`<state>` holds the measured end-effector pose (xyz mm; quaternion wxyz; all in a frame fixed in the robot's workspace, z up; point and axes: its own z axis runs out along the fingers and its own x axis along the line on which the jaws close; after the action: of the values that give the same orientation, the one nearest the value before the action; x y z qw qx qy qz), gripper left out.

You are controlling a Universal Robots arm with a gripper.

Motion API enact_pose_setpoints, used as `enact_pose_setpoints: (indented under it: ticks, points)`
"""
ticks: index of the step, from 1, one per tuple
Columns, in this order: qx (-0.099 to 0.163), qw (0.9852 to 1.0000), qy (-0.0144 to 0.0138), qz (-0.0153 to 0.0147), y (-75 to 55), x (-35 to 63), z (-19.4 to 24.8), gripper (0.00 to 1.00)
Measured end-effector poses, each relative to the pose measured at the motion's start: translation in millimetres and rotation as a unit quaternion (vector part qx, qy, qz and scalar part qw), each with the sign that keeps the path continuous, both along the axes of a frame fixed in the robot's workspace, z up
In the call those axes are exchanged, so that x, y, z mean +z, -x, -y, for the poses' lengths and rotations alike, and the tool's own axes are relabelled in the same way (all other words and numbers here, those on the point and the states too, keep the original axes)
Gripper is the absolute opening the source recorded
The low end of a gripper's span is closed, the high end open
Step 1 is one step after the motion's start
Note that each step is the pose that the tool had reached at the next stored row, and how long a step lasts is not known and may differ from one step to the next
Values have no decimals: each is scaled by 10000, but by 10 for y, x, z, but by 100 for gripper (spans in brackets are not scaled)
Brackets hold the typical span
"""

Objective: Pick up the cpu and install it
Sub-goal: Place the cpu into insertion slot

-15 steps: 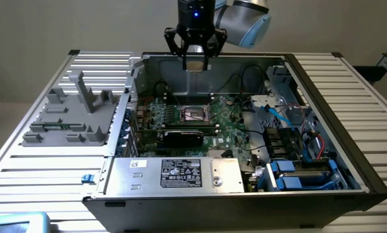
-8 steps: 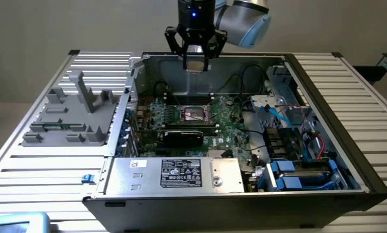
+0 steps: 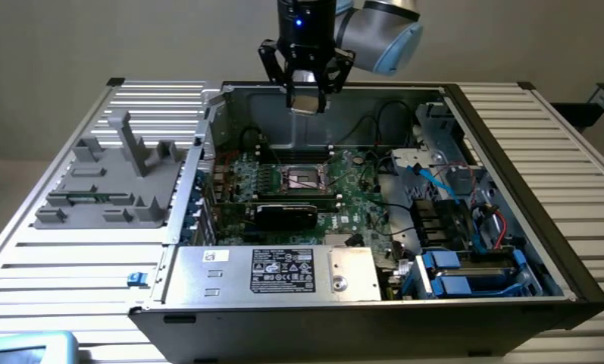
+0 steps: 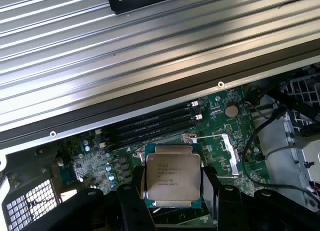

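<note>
The cpu, a flat square chip with a shiny silver top and printed lettering, is clamped between my gripper's black fingers in the wrist view. From the exterior view, my gripper hangs above the open computer case near its back wall, with the cpu held at its tips. Below it, on the green motherboard, lies the dark square socket with its metal frame. In the wrist view the socket frame shows just beyond the chip's edge.
A black graphics card sits in front of the socket. Memory slots run along the board. Cables and drive bays crowd the case at the exterior view's right. A grey fixture stands on the slatted table at the left.
</note>
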<state>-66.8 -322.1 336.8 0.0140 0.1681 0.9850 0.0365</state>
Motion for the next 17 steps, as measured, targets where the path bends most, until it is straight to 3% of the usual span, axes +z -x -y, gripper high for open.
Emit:
enact_pose_setpoints:
  ticks: [5, 9, 13, 17]
  points:
    - [-441, 9990, 0, 0, 0, -3, 0, 55]
    - [-784, 9969, 0, 0, 0, -8, 0, 55]
    - [-1139, 9935, 0, 0, 0, -13, 0, 55]
    - [-1502, 9887, 0, 0, 0, -20, 0, 55]
